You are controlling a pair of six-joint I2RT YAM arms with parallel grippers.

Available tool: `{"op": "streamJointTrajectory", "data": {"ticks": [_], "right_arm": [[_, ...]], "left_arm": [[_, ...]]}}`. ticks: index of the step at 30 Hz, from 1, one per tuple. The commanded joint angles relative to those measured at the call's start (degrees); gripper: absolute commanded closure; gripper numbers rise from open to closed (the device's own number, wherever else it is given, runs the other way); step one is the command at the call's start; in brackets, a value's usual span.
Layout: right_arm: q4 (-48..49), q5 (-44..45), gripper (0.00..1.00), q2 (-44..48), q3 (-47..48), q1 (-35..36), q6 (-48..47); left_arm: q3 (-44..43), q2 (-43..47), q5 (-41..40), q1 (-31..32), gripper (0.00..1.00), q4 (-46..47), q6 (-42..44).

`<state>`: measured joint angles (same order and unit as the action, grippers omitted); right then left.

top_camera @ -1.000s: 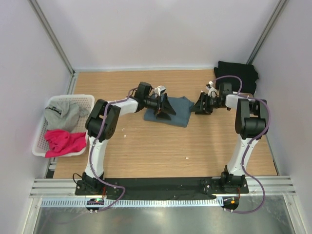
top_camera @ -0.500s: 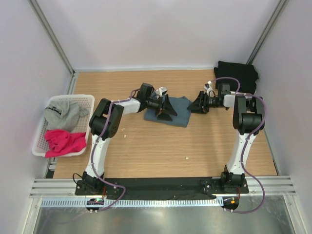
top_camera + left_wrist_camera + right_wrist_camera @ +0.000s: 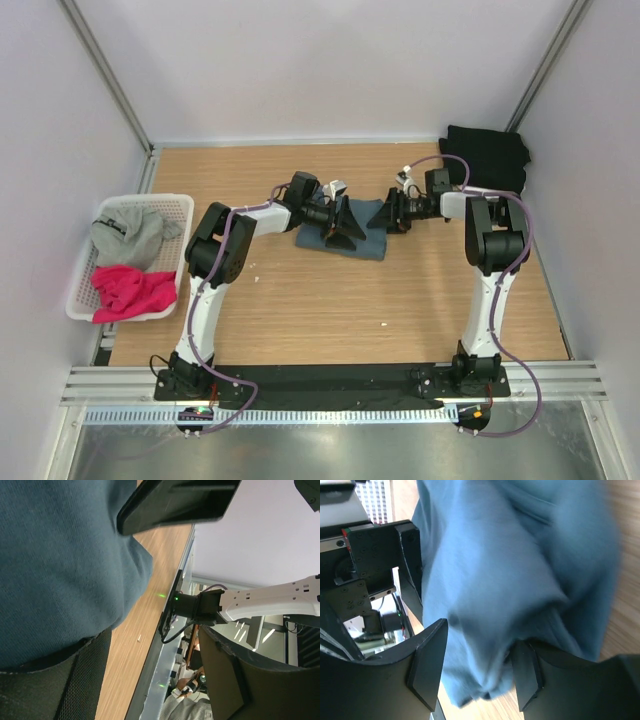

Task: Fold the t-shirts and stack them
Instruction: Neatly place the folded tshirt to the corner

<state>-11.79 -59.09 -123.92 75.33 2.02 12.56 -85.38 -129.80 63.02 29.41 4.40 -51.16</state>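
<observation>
A: Wooden tabletop [image 3: 330,300]: where is the blue-grey shirt [image 3: 370,240]?

B: Middle, toward the far side. Over it sits the left gripper [image 3: 350,220], spread wide; the right gripper [image 3: 388,212], also spread, straddles its right edge.

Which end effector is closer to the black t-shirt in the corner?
Right. The right end effector sits left of the black t-shirt, at the blue-grey t-shirt's edge; the left end effector is farther left.

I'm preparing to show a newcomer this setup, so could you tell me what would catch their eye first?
The left gripper and right gripper face each other, both open, over a slate-blue t-shirt mid-table. A bright pink t-shirt stands out in the white basket at the left edge.
</observation>
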Motion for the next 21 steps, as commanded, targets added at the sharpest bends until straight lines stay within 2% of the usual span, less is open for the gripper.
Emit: {"op": "streamJointTrajectory", "data": {"ticks": [1,4,7,8,11,14,15,16,17,18,20,21], "right_arm": [[-3.85,10.84,0.41,-4.66,-1.41,3.6,-2.71],[-3.68,10.93,0.44,-4.67,-1.24,4.31,-2.19],[-3.85,11.45,0.63,-4.93,-0.98,4.39,-2.27],[-4.29,12.85,0.77,-4.67,-0.8,4.31,-2.62],[-6.3,17.05,0.96,-1.78,-0.54,4.22,-5.6],[-10.61,21.63,0.99,1.65,2.09,4.31,-11.75],[-12.8,25.13,0.98,3.92,2.88,4.31,-12.29],[-13.6,26.3,0.99,5.25,3.68,4.13,-15.77],[-13.96,27.35,0.98,6.4,4.29,3.87,-16.5],[-14.57,29.36,0.99,8.58,5.43,3.69,-17.12],[-15.54,31.66,0.99,10.09,7.8,3.69,-19.84],[-16.59,33.23,0.98,11.14,8.6,3.69,-20.9]], "left_arm": [[-1.8,-0.11,0.96,0.47,0.29,1.13,-0.52],[-1.8,-0.02,0.87,0.47,0.29,1.13,-0.52],[-1.98,-0.02,0.87,0.56,0.29,1.13,-0.52],[-1.89,0.07,0.87,0.56,0.29,1.13,-0.52],[-2.33,0.86,1.13,0.39,0.28,1.13,-0.09],[-4.08,2.61,1.66,-0.23,0.27,-2.19,2.37],[-6.09,3.32,1.84,-1.01,0.27,-6.38,6.12],[-7.94,4.37,1.75,-1.54,0.19,-9.99,9.29],[-10.04,4.99,1.05,-2.16,0.19,-15.08,13.24],[-15.37,5.43,-2.61,-3.55,0.17,-26.96,23.54],[-19.89,7.0,-9.46,-4.79,0.16,-37.05,32.65],[-23.56,7.36,-18.55,-5.58,0.15,-44.15,36.09]]}}
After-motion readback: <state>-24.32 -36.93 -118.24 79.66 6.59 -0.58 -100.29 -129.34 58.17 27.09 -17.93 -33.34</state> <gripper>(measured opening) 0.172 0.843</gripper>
